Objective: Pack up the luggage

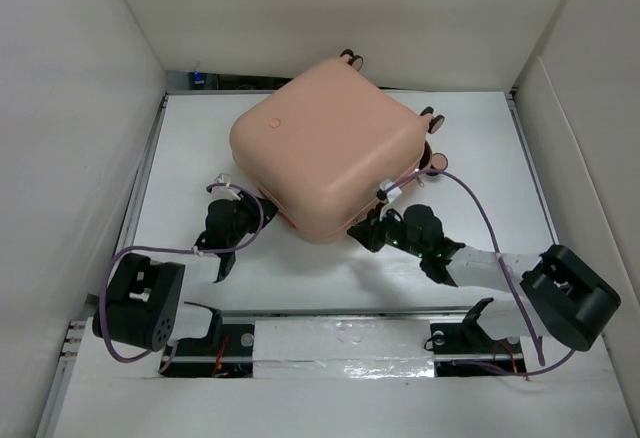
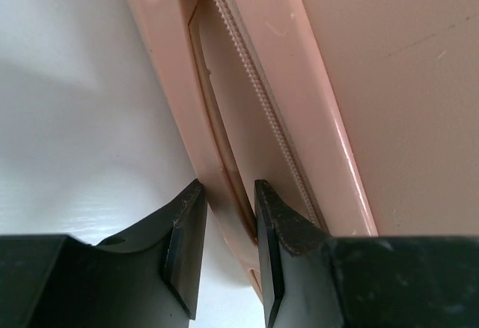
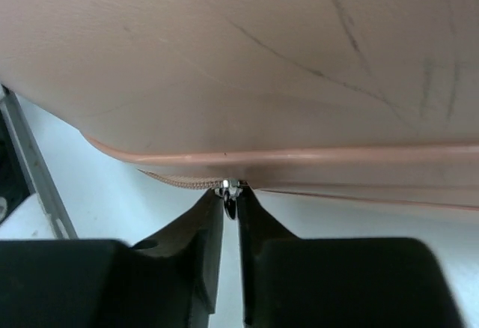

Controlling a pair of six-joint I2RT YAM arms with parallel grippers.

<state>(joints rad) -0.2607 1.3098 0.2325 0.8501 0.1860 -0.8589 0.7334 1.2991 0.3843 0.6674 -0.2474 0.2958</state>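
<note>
White table (image 1: 490, 138), white walls (image 1: 80, 58); left jaws pinch the luggage's side handle, right jaws pinch its zipper pull (image 3: 230, 189)

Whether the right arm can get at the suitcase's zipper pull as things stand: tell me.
Likely yes. The right tool sits at the suitcase seam, fingers closed around the small metal zipper pull; nothing else shows between them.
</note>
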